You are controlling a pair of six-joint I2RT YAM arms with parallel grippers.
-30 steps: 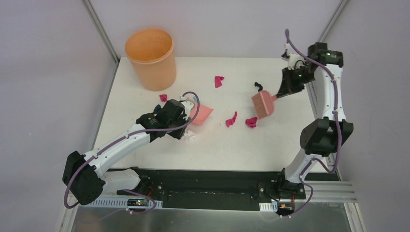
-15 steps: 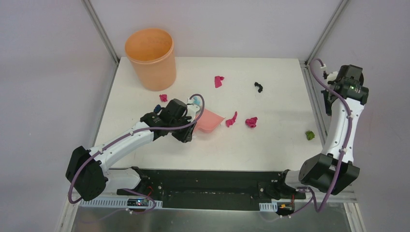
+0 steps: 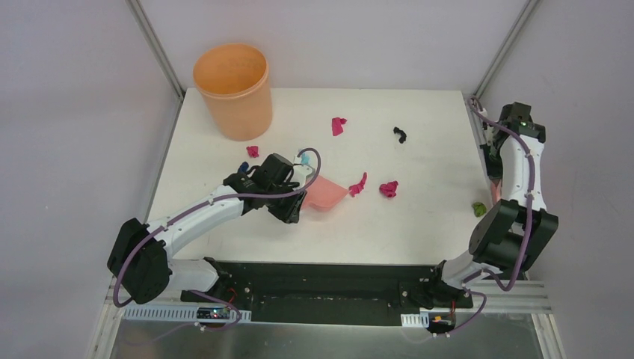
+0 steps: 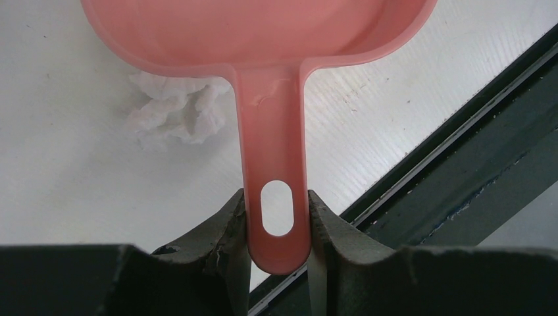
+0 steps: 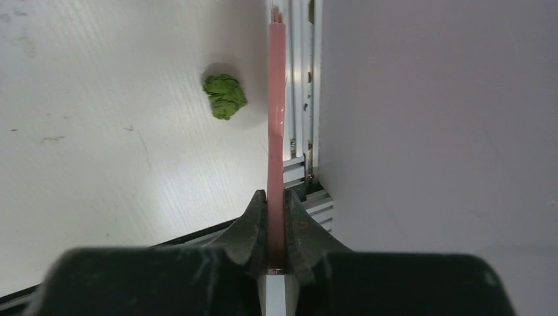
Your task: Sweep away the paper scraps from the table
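Meanwhile the left gripper clamps the dustpan by its handle, the right gripper pinches the pink brush by the right edge of the table, and paper scraps lie scattered between them.

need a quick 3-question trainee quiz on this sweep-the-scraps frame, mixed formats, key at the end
1. True or false: the left gripper is shut on the handle of the dustpan.
2. Multiple choice: the right gripper holds the brush at the table's right edge. What colour is the scrap lying closest to it? A green, B black, C blue.
3. Fill in: the orange bucket stands at the table's far-____ corner.

Key
1. True.
2. A, the green scrap.
3. left
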